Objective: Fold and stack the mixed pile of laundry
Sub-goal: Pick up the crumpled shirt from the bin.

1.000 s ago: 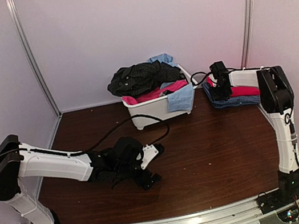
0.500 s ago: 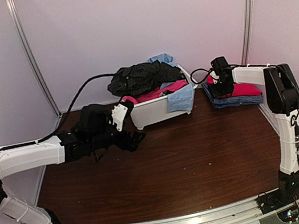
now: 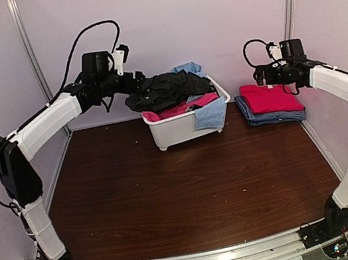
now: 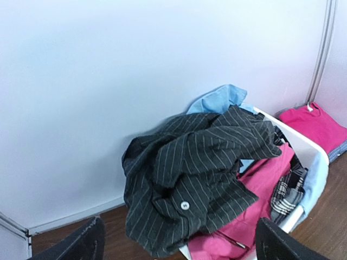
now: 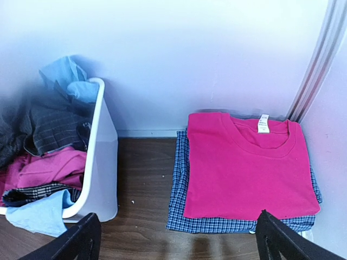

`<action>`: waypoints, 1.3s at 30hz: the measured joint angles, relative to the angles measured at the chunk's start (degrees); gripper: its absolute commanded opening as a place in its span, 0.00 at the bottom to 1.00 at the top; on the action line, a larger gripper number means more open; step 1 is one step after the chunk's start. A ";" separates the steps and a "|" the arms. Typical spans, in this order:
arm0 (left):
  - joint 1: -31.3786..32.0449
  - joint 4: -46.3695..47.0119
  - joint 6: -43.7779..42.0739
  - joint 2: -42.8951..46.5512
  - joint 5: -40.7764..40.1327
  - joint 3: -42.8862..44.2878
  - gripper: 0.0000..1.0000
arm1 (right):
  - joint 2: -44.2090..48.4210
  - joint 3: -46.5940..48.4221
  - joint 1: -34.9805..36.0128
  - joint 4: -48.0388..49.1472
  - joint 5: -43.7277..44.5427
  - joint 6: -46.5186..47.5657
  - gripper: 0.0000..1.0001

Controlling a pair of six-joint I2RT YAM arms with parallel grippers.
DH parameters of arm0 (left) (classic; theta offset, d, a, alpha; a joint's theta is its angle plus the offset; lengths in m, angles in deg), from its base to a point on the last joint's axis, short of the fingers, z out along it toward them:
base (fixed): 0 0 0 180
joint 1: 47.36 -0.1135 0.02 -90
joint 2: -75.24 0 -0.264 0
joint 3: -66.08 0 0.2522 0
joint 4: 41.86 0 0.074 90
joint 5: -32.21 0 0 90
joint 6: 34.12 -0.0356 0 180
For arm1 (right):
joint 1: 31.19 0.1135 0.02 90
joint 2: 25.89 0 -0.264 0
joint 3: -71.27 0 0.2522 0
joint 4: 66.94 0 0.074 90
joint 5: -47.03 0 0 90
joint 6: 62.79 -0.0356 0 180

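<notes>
The mixed laundry pile fills a white tub (image 3: 180, 129) at the back of the table. A black pinstriped garment (image 3: 163, 90) (image 4: 200, 168) lies on top, hanging over the tub's left rim. Under it are pink cloth (image 4: 260, 184) and light blue cloth (image 3: 188, 68). My left gripper (image 3: 133, 82) (image 4: 179, 244) hovers open just left of and above the pinstriped garment, with nothing in it. To the right, a folded pink T-shirt (image 3: 268, 98) (image 5: 244, 162) lies on a folded blue checked shirt (image 5: 187, 211). My right gripper (image 3: 265, 75) (image 5: 179, 238) hangs open above that stack, empty.
The tub (image 5: 103, 162) stands about a hand's width left of the folded stack. Metal frame posts (image 3: 35, 67) (image 3: 287, 9) stand at the two back corners, against the walls. The brown tabletop (image 3: 191, 187) stretches forward toward the arm bases.
The left arm swung from the table's front left up to the back, beside the tub. The right gripper opened, let go of the folded stack and rose above it.
</notes>
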State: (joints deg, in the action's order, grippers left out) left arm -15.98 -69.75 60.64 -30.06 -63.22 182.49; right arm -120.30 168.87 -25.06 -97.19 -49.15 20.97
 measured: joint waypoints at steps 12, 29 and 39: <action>-1.49 -9.60 -7.67 -28.48 0.09 30.47 0.98 | 10.95 -12.28 -5.51 4.50 -17.14 -5.60 1.00; -1.70 -9.33 -10.45 -42.86 0.28 42.69 0.20 | 15.56 -19.56 -5.49 4.59 -24.94 -7.54 1.00; -1.70 -8.22 -8.31 -37.86 2.80 42.97 0.00 | 16.13 -21.20 -5.46 4.35 -26.49 -7.91 1.00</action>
State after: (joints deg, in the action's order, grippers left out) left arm -17.69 -77.97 52.33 -67.91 -60.42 225.46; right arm -104.17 147.66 -30.52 -92.84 -75.64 13.05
